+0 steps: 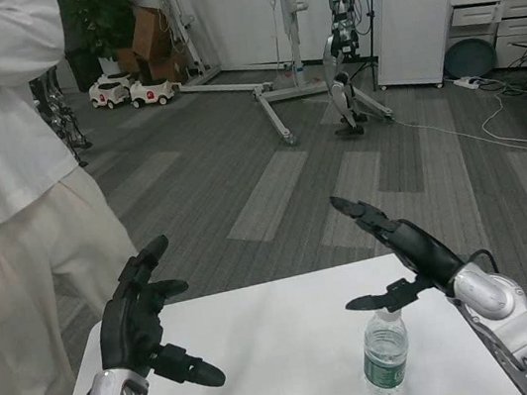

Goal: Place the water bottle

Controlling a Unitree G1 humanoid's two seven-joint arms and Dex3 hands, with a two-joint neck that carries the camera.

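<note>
1. A clear plastic water bottle (384,351) with a light screw cap and a green band label stands upright on the white counter (279,355), at the lower right of the frame, near the counter's right edge.

2. The robot's right hand (400,248) hangs just above and behind the bottle, fingers spread wide and holding nothing; its thumb tip sits just over the cap, and I cannot tell whether it touches.

3. The left hand (143,322) is raised over the counter's left side, lower left of the frame, fingers fanned apart and empty, well apart from the bottle.

4. By my reckoning the bottle already stands where it belongs, so the step in hand looks like letting go and drawing clear. To do that well, the right hand should lift straight up and back, keeping the thumb away from the cap, since a tall narrow bottle will tip at a slight nudge, and the counter edge is close.

5. A person in a white top and cream trousers (13,197) stands at the upper left, just beside the counter's left corner.

6. The bottle's label is too small to read. Two small white toy-like carts (131,91) on the floor at the upper left carry red marks I cannot make out.
</note>
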